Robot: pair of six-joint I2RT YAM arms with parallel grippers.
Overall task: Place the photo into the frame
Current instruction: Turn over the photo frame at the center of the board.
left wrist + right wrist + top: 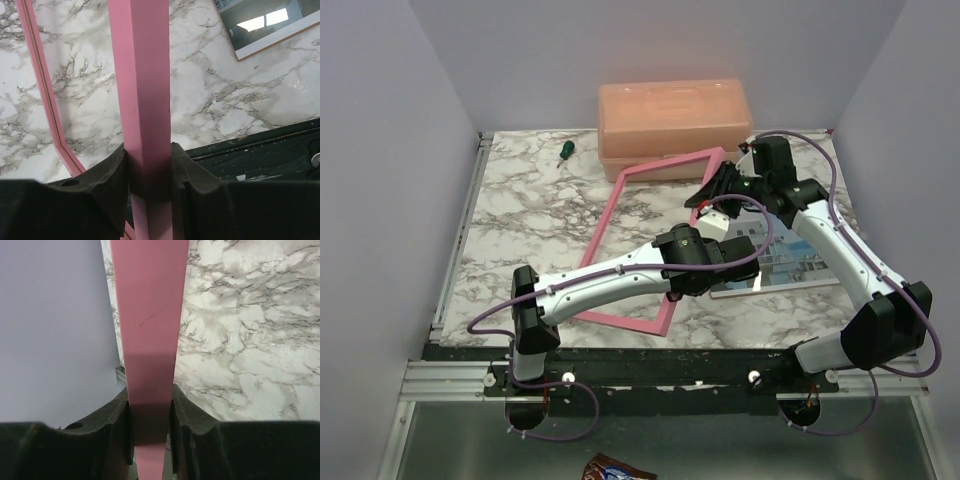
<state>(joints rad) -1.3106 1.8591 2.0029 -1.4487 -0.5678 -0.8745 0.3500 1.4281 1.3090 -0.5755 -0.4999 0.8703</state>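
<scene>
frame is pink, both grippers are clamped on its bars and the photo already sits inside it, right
Not quite. The photo lies on the table beside the frame, not inside it; the top external view shows this. The rest stands: the frame is pink, and the left gripper and right gripper each clamp one bar.

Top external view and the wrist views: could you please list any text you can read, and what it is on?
No readable text anywhere.
Packet at the bottom edge: print too blurred to read.
Orange box lid: embossed marks, illegible.
The frame and photo: no lettering visible.
</scene>
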